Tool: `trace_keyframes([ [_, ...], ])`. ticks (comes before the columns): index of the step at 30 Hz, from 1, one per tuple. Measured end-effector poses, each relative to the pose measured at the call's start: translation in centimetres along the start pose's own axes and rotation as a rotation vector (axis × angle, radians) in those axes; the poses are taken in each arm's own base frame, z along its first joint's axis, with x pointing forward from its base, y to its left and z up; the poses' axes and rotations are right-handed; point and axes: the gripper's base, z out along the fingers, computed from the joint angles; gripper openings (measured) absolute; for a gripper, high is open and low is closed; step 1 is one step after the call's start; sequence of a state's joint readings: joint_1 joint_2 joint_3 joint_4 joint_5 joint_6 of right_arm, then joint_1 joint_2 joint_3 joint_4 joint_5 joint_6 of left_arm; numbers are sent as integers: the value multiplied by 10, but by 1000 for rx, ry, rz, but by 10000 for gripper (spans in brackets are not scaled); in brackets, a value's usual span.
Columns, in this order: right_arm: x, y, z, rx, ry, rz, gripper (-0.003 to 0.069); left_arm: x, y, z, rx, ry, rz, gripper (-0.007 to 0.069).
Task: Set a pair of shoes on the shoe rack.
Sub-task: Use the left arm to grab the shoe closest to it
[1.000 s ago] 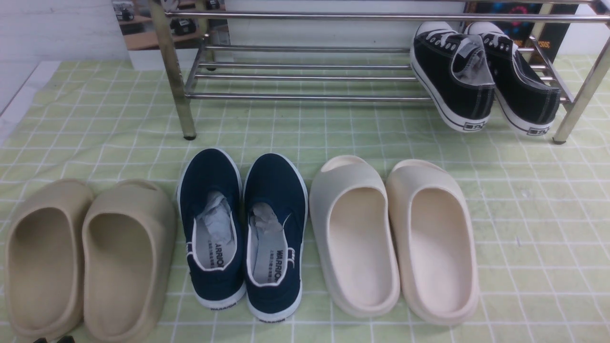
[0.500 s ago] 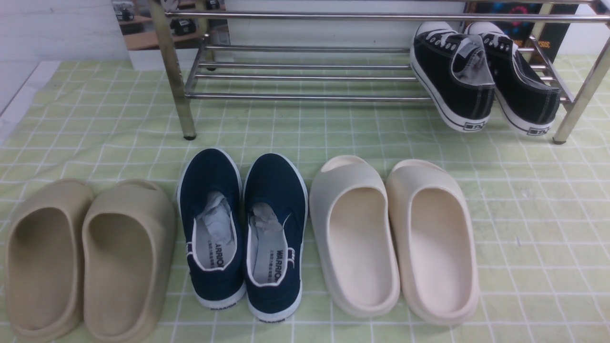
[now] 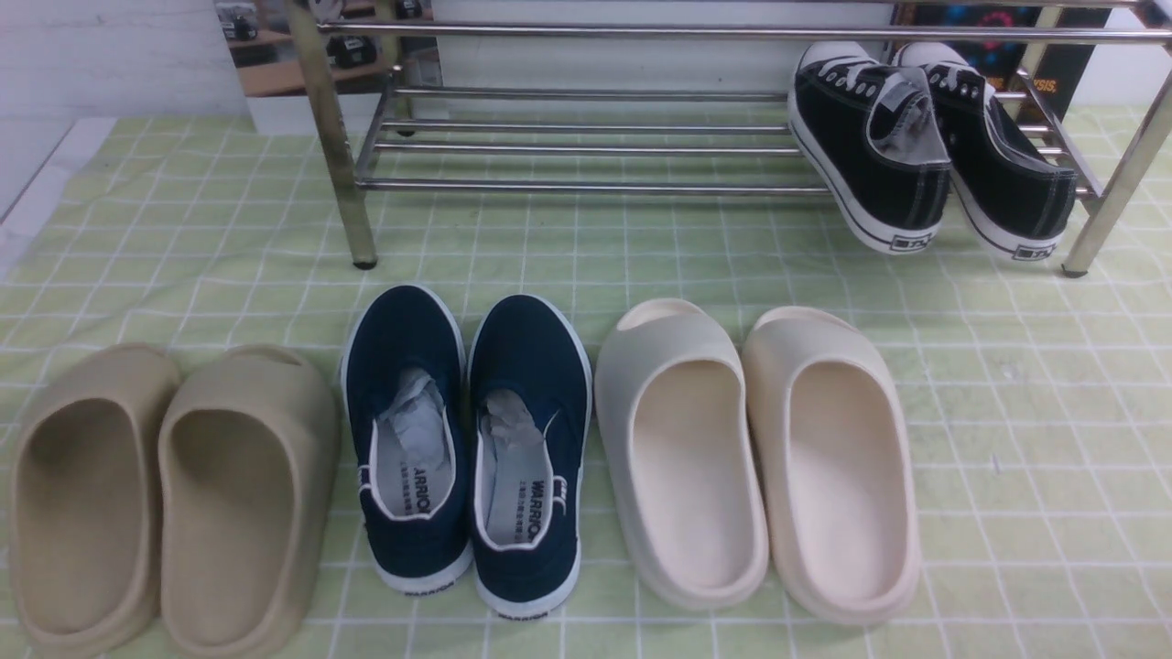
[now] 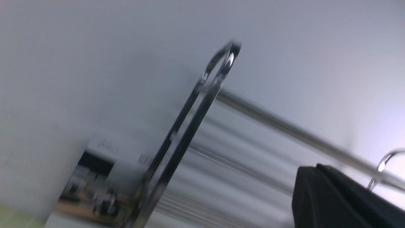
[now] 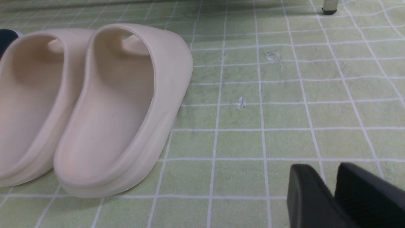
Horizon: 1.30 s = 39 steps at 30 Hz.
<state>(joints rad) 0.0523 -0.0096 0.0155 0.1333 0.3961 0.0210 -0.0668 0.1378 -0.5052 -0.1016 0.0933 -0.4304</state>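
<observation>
The pair of navy slip-on shoes (image 3: 409, 439) (image 3: 528, 448) stands side by side on the green checked cloth, toes toward the shoe rack (image 3: 586, 187). The chrome rack stands at the back; its end loop shows blurred in the left wrist view (image 4: 190, 126). Neither gripper shows in the front view. My left gripper (image 4: 316, 169) is raised and faces the rack, its fingers together and empty. My right gripper (image 5: 330, 172) hangs low over bare cloth to the right of the cream slides, its fingers nearly touching and empty. A sliver of a navy shoe (image 5: 4, 36) shows in the right wrist view.
Black lace-up sneakers (image 3: 870, 146) lean on the rack's right end. Beige slides (image 3: 165, 494) lie left of the navy shoes. Cream slides (image 3: 760, 458) lie right of them and also show in the right wrist view (image 5: 95, 104). A rack foot (image 5: 329, 9) stands beyond.
A dark bit of my left gripper at the bottom left edge of the front view a second ago is gone. The shoes and slides have not moved.
</observation>
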Motion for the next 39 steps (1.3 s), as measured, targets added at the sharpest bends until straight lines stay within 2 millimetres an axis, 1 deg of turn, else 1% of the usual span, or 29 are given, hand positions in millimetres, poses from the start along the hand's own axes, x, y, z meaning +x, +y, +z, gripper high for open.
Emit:
trace_keyframes([
  [1, 0, 0, 0, 0, 0, 0, 177, -2, -1, 4, -18, 38, 2, -13],
  [2, 0, 0, 0, 0, 0, 0, 179, -3, -3, 25, -103, 212, 22, -13],
  [3, 0, 0, 0, 0, 0, 0, 181, -5, -4, 35, -134, 269, 36, -13],
  [4, 0, 0, 0, 0, 0, 0, 181, -2, -2, 45, -167, 330, 46, -13],
  [5, 0, 0, 0, 0, 0, 0, 183, 4, 2, 61, -213, 414, 55, -13],
  [6, 0, 0, 0, 0, 0, 0, 184, 12, 6, 74, -249, 481, 58, -13],
  [8, 0, 0, 0, 0, 0, 0, 184, 25, 15, 91, -296, 568, 60, -13],
  [9, 0, 0, 0, 0, 0, 0, 185, 36, 21, 102, -330, 631, 60, -13],
  [10, 0, 0, 0, 0, 0, 0, 188, 52, 31, 116, -377, 720, 58, -13],
  [11, 0, 0, 0, 0, 0, 0, 189, 57, 34, 119, -391, 746, 57, -13],
  [12, 0, 0, 0, 0, 0, 0, 192, 73, 43, 130, -441, 841, 55, -13],
  [15, 0, 0, 0, 0, 0, 0, 195, 103, 60, 149, -546, 1046, 48, -13],
  [17, 0, 0, 0, 0, 0, 0, 198, 114, 67, 161, -597, 1156, 50, -13],
  [18, 0, 0, 0, 0, 0, 0, 198, 118, 69, 162, -611, 1186, 50, -13],
  [19, 0, 0, 0, 0, 0, 0, 199, 123, 72, 171, -629, 1258, 60, -13],
  [21, 0, 0, 0, 0, 0, 0, 204, 134, 76, 182, -648, 1393, 57, -13],
  [22, 0, 0, 0, 0, 0, 0, 204, 134, 75, 184, -644, 1398, 49, -13],
  [23, 0, 0, 0, 0, 0, 0, 206, 143, 74, 191, -630, 1461, 25, -13],
  [25, 0, 0, 0, 0, 0, 0, 210, 154, 66, 197, -568, 1513, 26, -13],
  [27, 0, 0, 0, 0, 0, 0, 213, 168, 53, 199, -503, 1557, 60, -13],
  [29, 0, 0, 0, 0, 0, 0, 216, 185, 37, 197, -436, 1606, 128, -13],
  [31, 0, 0, 0, 0, 0, 0, 217, 194, 30, 196, -409, 1622, 183, -13],
  [32, 0, 0, 0, 0, 0, 0, 219, 204, 24, 196, -399, 1623, 227, -2],
  [33, 0, 0, 0, 0, 0, 0, 221, 210, 23, 197, -402, 1614, 246, 12],
  [35, 0, 0, 0, 0, 0, 0, 224, 218, 25, 201, -441, 1569, 246, 78],
  [37, 0, 0, 0, 0, 0, 0, 227, 223, 28, 206, -484, 1527, 234, 167],
  [39, 0, 0, 0, 0, 0, 0, 230, 230, 33, 209, -514, 1503, 227, 281],
])
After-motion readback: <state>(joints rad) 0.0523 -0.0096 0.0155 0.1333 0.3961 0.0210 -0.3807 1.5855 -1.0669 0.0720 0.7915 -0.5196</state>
